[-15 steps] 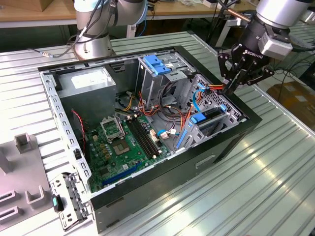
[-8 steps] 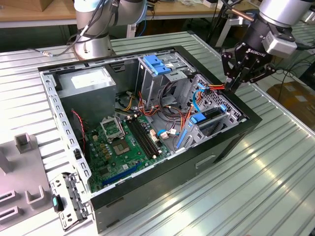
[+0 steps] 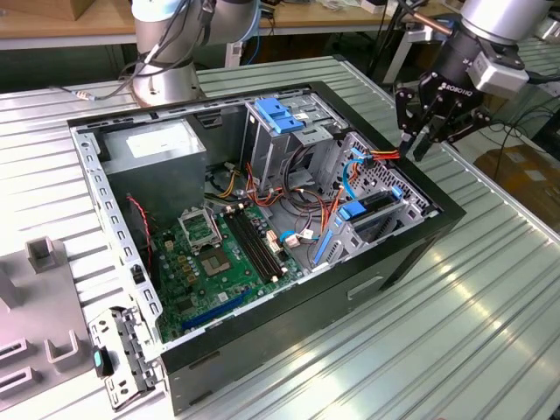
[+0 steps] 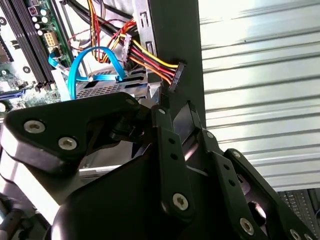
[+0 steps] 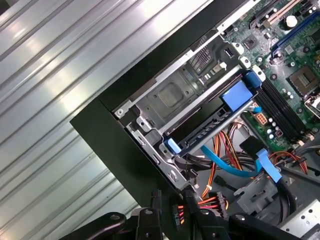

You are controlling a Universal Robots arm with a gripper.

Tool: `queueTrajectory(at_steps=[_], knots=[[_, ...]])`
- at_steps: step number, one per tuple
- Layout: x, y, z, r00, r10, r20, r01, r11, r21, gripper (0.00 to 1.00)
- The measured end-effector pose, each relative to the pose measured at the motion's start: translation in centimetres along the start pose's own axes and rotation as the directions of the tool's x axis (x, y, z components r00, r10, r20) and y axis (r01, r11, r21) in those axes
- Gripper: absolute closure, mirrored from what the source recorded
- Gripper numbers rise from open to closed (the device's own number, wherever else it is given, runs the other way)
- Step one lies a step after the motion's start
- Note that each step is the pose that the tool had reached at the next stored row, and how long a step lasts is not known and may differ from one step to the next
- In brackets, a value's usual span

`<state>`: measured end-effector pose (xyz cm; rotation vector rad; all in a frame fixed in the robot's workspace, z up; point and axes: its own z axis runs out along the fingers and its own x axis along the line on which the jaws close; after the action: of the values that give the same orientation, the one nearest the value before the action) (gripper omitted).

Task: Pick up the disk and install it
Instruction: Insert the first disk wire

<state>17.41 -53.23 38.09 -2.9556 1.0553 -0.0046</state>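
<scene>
1. At the exterior view's far left, grey blocks (image 3: 42,254) stand on the ribbed table (image 3: 490,297), beside the open case (image 3: 411,254).
2. Inside the case, going right in that view, come the power supply (image 3: 153,144), the board (image 3: 219,254) and a blue bracket (image 3: 278,114) on top of a metal bay.
3. Further right is the disk (image 3: 374,206). It is slotted into the grey cage (image 3: 367,238) against the case's right wall, with a blue rail end showing at each side. In the first wrist view the disk (image 5: 200,131) appears edge-on as a dark slab inside the cage (image 5: 172,95).
4. A blue cable (image 3: 350,171) loops up next to the cage. A black plug (image 4: 176,75) on red and yellow wires hangs just past my fingertips.
5. My gripper (image 3: 414,144) hovers over the case's right edge, near the cage and clear of the disk. In both wrist views my fingers (image 4: 162,130) (image 5: 150,215) are a little apart, and I have nothing between them.
</scene>
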Motion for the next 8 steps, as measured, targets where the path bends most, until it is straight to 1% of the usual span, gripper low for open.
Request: queueTrajectory(at_steps=[2, 4, 8], knots=[[0.01, -0.05, 0.12, 0.9991, -0.042, 0.0001, 0.042, 0.9991, 0.0, 0.69], [-0.04, -0.12, 0.24, 0.9977, -0.068, 0.0001, 0.068, 0.9977, -0.0001, 0.69], [-0.53, -0.72, 0.47, 0.9975, -0.07, -0.0018, 0.07, 0.9975, 0.0015, 0.69]])
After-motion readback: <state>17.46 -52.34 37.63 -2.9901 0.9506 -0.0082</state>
